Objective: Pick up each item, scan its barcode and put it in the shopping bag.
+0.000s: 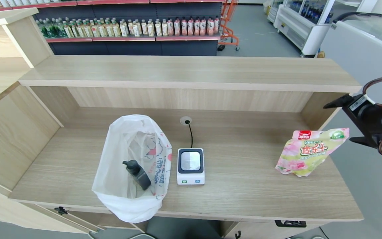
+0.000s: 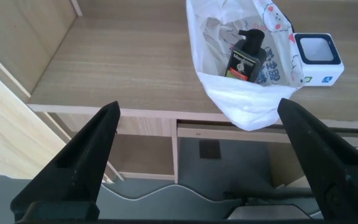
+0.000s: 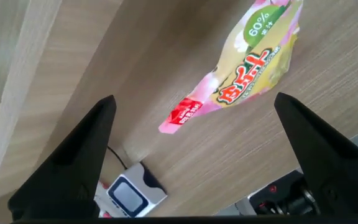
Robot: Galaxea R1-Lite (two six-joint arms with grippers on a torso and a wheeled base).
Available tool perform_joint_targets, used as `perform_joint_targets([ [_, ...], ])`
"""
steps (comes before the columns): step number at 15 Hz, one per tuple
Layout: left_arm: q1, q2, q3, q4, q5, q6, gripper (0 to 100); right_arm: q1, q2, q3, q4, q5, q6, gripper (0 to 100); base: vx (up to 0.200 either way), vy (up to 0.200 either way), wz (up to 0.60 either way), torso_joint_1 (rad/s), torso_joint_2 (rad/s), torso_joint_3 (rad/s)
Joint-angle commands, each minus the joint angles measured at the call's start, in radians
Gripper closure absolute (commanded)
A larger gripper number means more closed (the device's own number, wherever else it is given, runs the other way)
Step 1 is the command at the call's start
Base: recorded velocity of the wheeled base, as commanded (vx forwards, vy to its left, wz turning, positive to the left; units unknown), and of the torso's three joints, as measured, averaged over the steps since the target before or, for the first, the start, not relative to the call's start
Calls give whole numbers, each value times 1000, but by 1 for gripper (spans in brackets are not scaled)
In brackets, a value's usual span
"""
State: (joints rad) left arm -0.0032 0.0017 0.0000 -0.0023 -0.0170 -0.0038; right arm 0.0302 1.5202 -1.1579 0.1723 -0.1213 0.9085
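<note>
pouch (image 1: 311,152) at frame right on counter (image 1: 244,159), long axis lower-left to upper-right | right gripper (image 1: 337,123) spread, empty, near its upper-right end, nearer arm | left gripper (image 2: 199,104) spread, off by shopping bag (image 1: 111,159)

R arm (image 1: 375,119) blk, looped cables (image 1: 376,79), white label (image 1: 357,103) (printed); L fingers (image 2: 86,162) blk wedges.

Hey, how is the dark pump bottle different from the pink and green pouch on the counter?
The pump bottle is dark and looks rigid; the pouch is a soft-looking pink and green pack. The pump bottle leans inside the shopping bag, left of the scanner; the pouch sits out in the open, right of the scanner. The pouch looks larger than the pump bottle. Both are packaged goods on the same wooden counter.
</note>
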Motion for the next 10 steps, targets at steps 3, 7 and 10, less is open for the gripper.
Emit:
perform_joint_targets([
  [3, 0, 1, 0, -1, 0, -1, 0, -46, 51, 9, 12, 2, 16, 0, 0, 0, 0, 0, 0, 0],
  [7, 0, 0, 0, -1, 0, -5, 0, -116, 169, 17, 3, 29, 13, 0, 0, 0, 0, 0, 0, 0],
  [10, 0, 0, 0, -1, 0, -7, 0, -122, 247, 10, -8, 45, 13, 0, 0, 0, 0, 0, 0, 0],
])
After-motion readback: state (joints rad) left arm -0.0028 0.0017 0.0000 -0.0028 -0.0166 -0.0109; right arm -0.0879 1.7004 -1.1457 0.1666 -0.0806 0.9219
